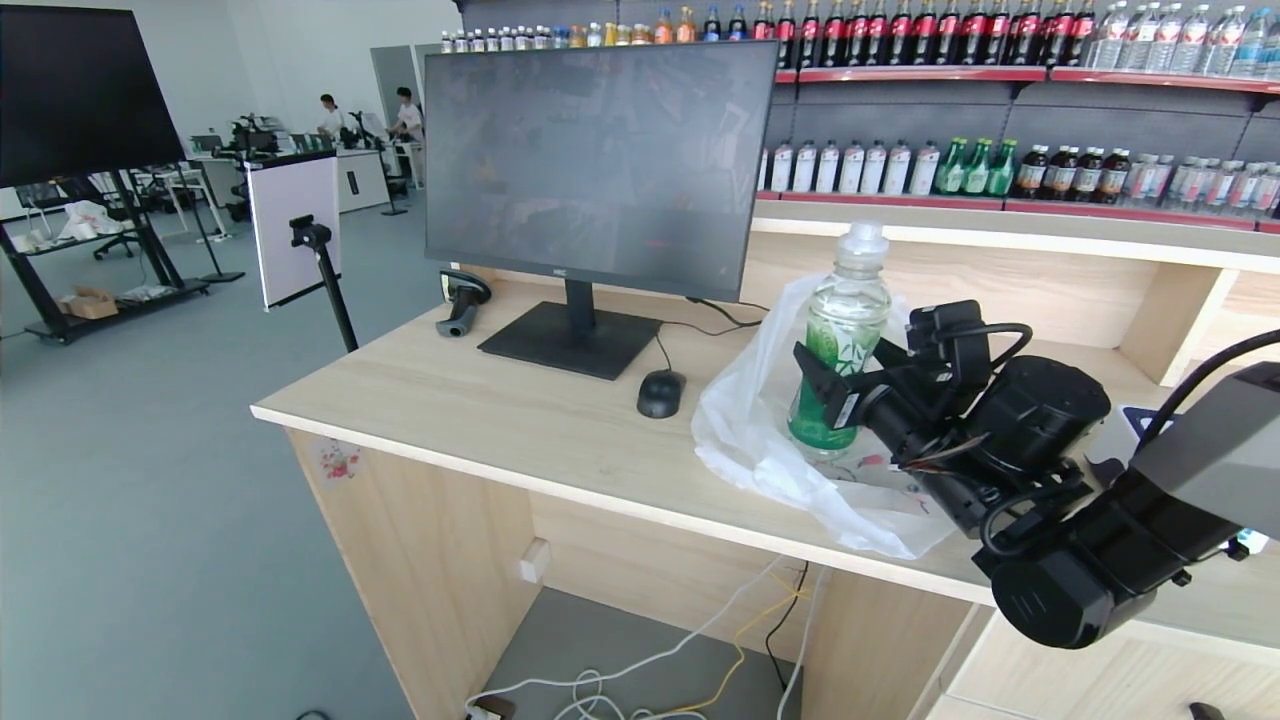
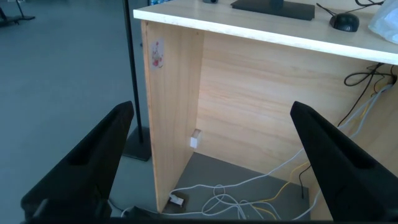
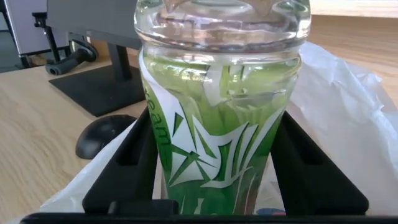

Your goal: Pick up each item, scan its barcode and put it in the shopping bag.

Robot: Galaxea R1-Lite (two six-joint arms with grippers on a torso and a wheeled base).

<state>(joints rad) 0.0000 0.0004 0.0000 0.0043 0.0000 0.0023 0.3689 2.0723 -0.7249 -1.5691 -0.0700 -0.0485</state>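
Bottle (image 1: 842, 330), green-labelled and upright, stands between the fingers of the right gripper (image 1: 832, 385), which we see opening around it at label height. Shopping bag (image 1: 745, 430), white plastic, spreads on the table (image 1: 480, 410) beneath that gripper and rises behind the bottle. Mouse (image 1: 661, 393) just left of the gripper; monitor (image 1: 600, 170) and scanner (image 1: 462, 300) farther left. Left gripper (image 2: 214, 155) hangs with its fingers spread wide; we note the table's side panel ahead of it.

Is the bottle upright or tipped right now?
Upright. The clear green-labelled plastic bottle stands cap-up at the white plastic shopping bag, between the right gripper's opening black fingers.
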